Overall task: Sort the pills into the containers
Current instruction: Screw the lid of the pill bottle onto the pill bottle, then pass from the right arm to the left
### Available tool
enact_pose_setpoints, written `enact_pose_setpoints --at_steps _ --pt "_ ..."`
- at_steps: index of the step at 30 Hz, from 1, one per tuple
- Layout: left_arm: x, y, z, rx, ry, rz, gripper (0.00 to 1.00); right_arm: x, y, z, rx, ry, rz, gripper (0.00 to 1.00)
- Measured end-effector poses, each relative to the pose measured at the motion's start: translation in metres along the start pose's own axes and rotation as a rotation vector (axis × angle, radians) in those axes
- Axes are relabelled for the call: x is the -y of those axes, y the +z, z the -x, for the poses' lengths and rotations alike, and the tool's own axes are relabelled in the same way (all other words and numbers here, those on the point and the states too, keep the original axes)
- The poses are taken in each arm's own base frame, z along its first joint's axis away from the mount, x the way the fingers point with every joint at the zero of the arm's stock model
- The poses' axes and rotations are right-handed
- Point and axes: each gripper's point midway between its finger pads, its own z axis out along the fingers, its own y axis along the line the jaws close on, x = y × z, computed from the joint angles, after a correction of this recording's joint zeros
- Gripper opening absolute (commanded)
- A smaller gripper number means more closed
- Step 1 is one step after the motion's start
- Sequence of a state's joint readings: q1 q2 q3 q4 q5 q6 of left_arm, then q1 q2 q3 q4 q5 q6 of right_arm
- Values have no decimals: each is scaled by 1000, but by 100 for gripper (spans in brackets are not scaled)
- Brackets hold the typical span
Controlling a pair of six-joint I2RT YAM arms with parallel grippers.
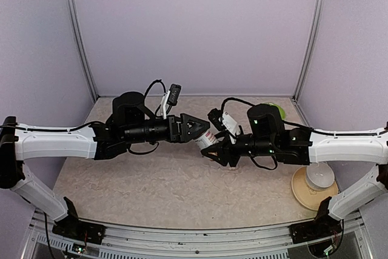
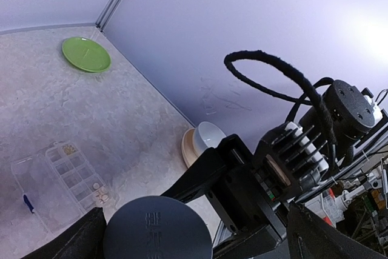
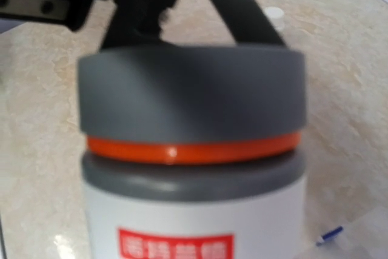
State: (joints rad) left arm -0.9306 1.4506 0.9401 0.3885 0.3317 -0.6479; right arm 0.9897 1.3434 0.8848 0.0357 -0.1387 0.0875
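Cannot find the pill box [image 2: 60, 177] from overhead: lost beneath the two wrists meeting at mid-table. Shows well to the left wrist camera, flat on the table [image 2: 121, 107], clear, with a row of small compartments along one side and a few pale bits in some. Can pick out just one dark blue pill [image 2: 26, 202], tiny, at the box's plain clear end; cannot tell whether inside or just beside. Same blue sliver at the bottom right of the right wrist view, blurred. Can barely catch the green plate [image 1: 277, 111] from above, mostly cut off behind the right arm. Can see the white bowl [image 1: 319, 176] on its tan plate [image 1: 301, 192] at the right edge.

Finds the left gripper [image 1: 205, 130] spread wide, with dark fingers [image 2: 76, 244] at both lower corners of its own view and, between them, nearer one finger, the grey cap [image 2: 157, 230] of the pill bottle [image 1: 207, 141]; cannot tell about contact. Finds the right gripper [image 1: 215, 151] clamped on the pill bottle, off the table, cap toward the left gripper. Cannot see its fingers in its own camera, filled instead by grey cap, orange ring [image 3: 191, 150], white body and red label [image 3: 176, 244], all out of focus.
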Motion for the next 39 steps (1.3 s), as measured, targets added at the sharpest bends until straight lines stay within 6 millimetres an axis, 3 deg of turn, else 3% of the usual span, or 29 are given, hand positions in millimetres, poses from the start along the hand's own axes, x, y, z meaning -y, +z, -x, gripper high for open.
enact_pose_setpoints --at_steps 15,23,26,30,35,39 --pt "7 0 -2 -13 9 -32 98 -11 3 12 26 -26 16 12" --pt "6 -1 0 -4 17 -25 77 -11 0 15 36 -37 9 13" --pt "5 -1 1 1 18 -17 62 -11 -1 16 40 -37 9 13" --pt "0 -2 3 9 18 2 48 -11 -1 19 51 -38 11 13" --pt "-2 -2 3 10 26 8 41 -11 -1 19 51 -35 10 14" --pt "-2 -2 4 11 26 8 39 -11 -1 19 51 -35 10 28"
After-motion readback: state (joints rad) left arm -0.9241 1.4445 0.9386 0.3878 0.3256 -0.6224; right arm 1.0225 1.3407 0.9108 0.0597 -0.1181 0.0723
